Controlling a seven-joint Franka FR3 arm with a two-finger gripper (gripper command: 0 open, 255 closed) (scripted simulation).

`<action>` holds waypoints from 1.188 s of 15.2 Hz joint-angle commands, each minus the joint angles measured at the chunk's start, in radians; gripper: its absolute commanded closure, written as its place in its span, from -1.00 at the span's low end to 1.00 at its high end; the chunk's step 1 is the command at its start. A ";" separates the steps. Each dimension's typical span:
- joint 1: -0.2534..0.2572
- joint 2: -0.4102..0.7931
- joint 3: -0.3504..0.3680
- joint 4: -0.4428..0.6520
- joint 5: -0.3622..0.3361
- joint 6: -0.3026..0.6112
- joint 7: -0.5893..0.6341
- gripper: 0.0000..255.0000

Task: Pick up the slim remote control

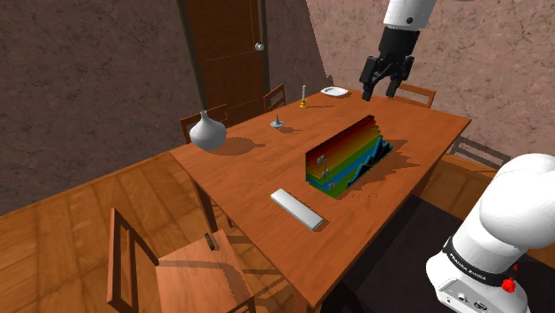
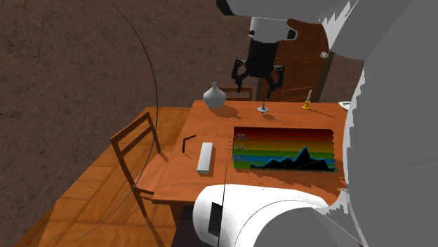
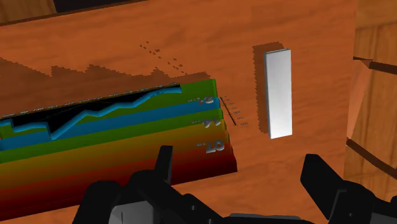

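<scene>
The slim remote control (image 1: pixel 296 208) is a flat pale grey bar lying on the wooden table (image 1: pixel 249 169) near its front edge. It also lies by the table's near-left corner as the remote (image 2: pixel 205 156) in the second exterior view, and as the remote (image 3: pixel 278 92) in the wrist view beyond the fingers. My black gripper (image 1: pixel 382 92) hangs open high above the middle of the table, well away from the remote. From the front, the gripper (image 2: pixel 257 84) spreads its fingers (image 3: pixel 324 184) apart with nothing between them.
A rainbow-striped stepped block (image 1: pixel 349 154) with a chart on it stands mid-table near the remote. A grey vase (image 1: pixel 207 132), a small stemmed piece (image 1: pixel 277 123), a candlestick (image 1: pixel 303 100) and a white dish (image 1: pixel 334 92) sit farther back. Wooden chairs (image 1: pixel 169 267) ring the table.
</scene>
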 commanded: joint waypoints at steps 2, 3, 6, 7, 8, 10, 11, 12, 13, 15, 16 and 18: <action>0.004 0.009 0.011 -0.022 0.005 0.029 0.009 -1.00; 0.009 0.019 0.023 -0.043 0.010 0.059 0.017 -1.00; 0.023 0.058 0.058 -0.098 0.025 0.148 0.043 -1.00; 0.028 0.074 0.069 -0.114 0.030 0.179 0.052 -1.00; 0.033 0.092 0.081 -0.129 0.034 0.209 0.061 -1.00; 0.043 0.131 0.104 -0.155 0.043 0.271 0.078 -1.00; 0.048 0.153 0.116 -0.167 0.047 0.302 0.087 -1.00; 0.053 0.176 0.128 -0.176 0.051 0.334 0.096 -1.00; 0.057 0.200 0.139 -0.185 0.054 0.365 0.105 -1.00; 0.066 0.254 0.163 -0.198 0.059 0.428 0.124 -1.00; 0.070 0.282 0.175 -0.203 0.060 0.460 0.134 -1.00; 0.077 0.343 0.198 -0.208 0.061 0.522 0.155 -1.00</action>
